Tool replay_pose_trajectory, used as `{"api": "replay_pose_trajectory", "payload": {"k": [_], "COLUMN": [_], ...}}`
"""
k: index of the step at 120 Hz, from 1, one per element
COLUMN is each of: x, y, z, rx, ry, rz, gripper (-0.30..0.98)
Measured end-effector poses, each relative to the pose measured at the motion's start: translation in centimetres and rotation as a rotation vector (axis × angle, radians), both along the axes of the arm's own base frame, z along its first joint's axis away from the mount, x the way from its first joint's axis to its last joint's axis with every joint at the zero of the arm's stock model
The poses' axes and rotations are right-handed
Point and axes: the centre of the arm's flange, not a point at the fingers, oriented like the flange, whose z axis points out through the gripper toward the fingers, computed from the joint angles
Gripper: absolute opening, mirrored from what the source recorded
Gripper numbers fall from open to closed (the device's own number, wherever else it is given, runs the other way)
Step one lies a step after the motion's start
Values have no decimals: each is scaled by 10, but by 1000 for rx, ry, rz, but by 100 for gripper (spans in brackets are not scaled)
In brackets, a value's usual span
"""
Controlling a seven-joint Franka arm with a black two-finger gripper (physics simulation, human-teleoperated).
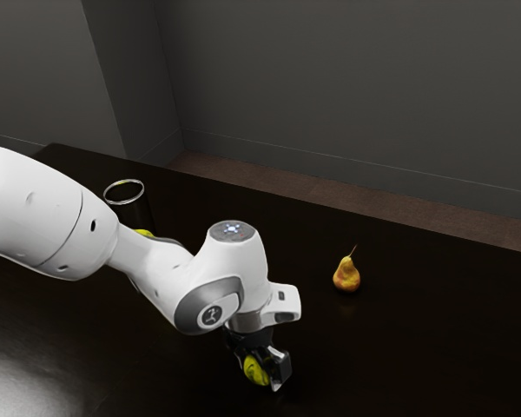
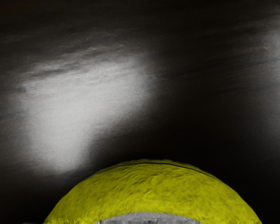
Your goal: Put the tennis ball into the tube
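At the lower middle of the exterior view my gripper points down, its two fingers on either side of a yellow-green tennis ball and shut on it. The same ball bulges up large from the wrist view's lower edge, with a grey part overlapping its lowest portion. Whether it touches the tabletop I cannot tell. The dark tube stands upright behind the arm, toward the exterior view's left, with a pale rim around its top opening. Its lower part is hidden by the arm.
A yellow-orange pear stands on the black table, toward the exterior view's right from my gripper. Another yellow-green thing, mostly hidden by the arm, lies close to the tube. Behind the table's far edge is a grey wall.
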Motion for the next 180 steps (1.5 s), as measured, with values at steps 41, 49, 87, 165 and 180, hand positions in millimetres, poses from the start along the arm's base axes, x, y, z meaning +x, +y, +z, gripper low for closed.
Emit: {"api": "replay_pose_trajectory", "payload": {"k": [41,49,87,165,180], "x": [17,24,83,130,129], "y": [-5,-4,-26,181,235], "z": [23,32,156,299,301], "rx": [31,40,107,306,306], "ry": [-75,-90,-206,-107,-76], "rz": [-70,-74,-107,204,260], "gripper": [38,37,33,33,33]}}
